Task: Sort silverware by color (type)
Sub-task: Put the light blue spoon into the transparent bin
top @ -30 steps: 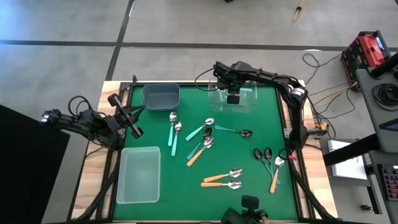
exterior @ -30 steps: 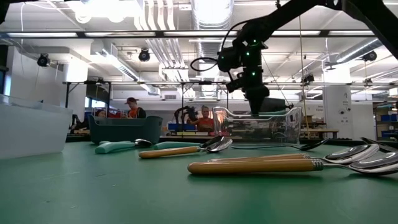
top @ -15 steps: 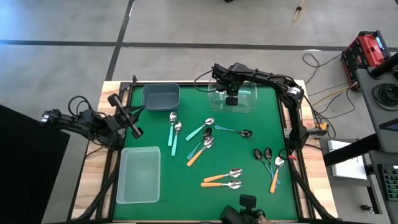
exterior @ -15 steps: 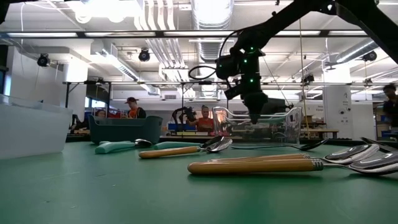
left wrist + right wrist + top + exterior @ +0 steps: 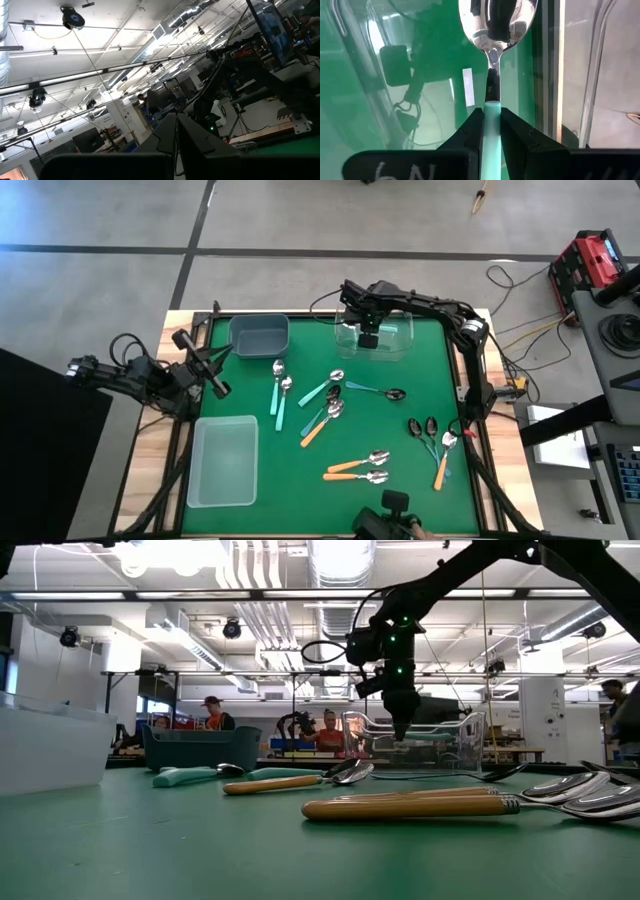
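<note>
Now my left gripper point(image 5: 212, 375) waits closed at the tabletop's point(image 5: 400, 440) left edge. Farther right, my right gripper point(image 5: 368, 338) hangs over the clear bin point(image 5: 395, 345), clamped on a teal spoon point(image 5: 492, 60) whose long axis runs about level across the fingers, bowl to the left, so release should drop it in.

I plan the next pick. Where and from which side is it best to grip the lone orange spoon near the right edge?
Probably the orange handle of the lone orange spoon, at mid-length and from straight above: it lies flat, and two dark spoons crowd its bowl.
</note>
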